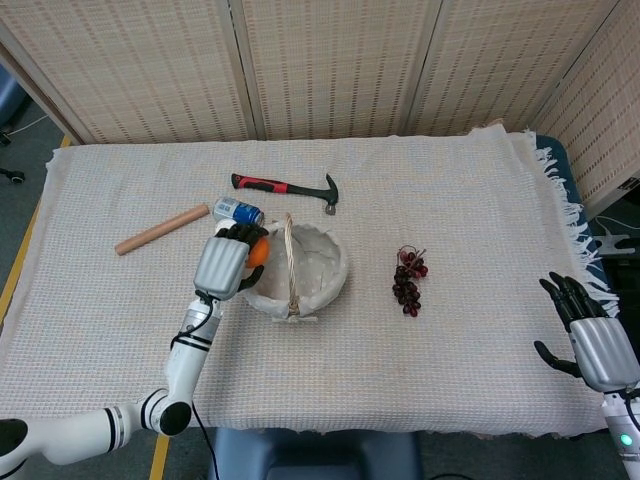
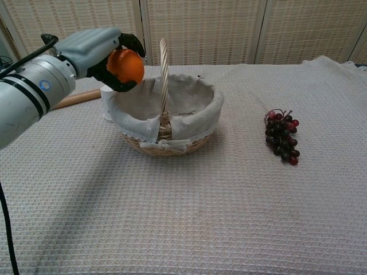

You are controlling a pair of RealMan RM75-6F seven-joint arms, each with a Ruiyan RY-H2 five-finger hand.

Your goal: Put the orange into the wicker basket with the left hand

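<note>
Left robot hand (image 2: 97, 48) grips the orange (image 2: 125, 66) from the side, fingers wrapped over the top and sides, palm down. That hold keeps the thumb under the fruit, so the thumb must move clear to drop it straight down.

Orange sits between fingers and thumb at the fingertip end of the hand, upper left of the chest view, raised above the counter (image 2: 189, 212). It hangs at the left rim of the wicker basket (image 2: 166, 117), roughly over the edge of the cloth liner, left of the upright handle. In the head view the hand (image 1: 226, 262) and the orange (image 1: 257, 252) show just left of the basket (image 1: 300, 268), overlapping its rim.

Judgement: carry phase is near its end; a bit more travel toward the basket centre looks needed before release, staying clear of the handle.

Right robot hand (image 1: 598, 340) is at the lower right of the head view, off the counter edge, fingers spread, holding nothing.

Around the basket: soda can (image 1: 238, 211) and white cup (image 2: 108, 103) behind the left hand, rolling pin (image 1: 160, 229) further left, hammer (image 1: 287, 188) above, grapes (image 2: 281, 136) to the right.
</note>
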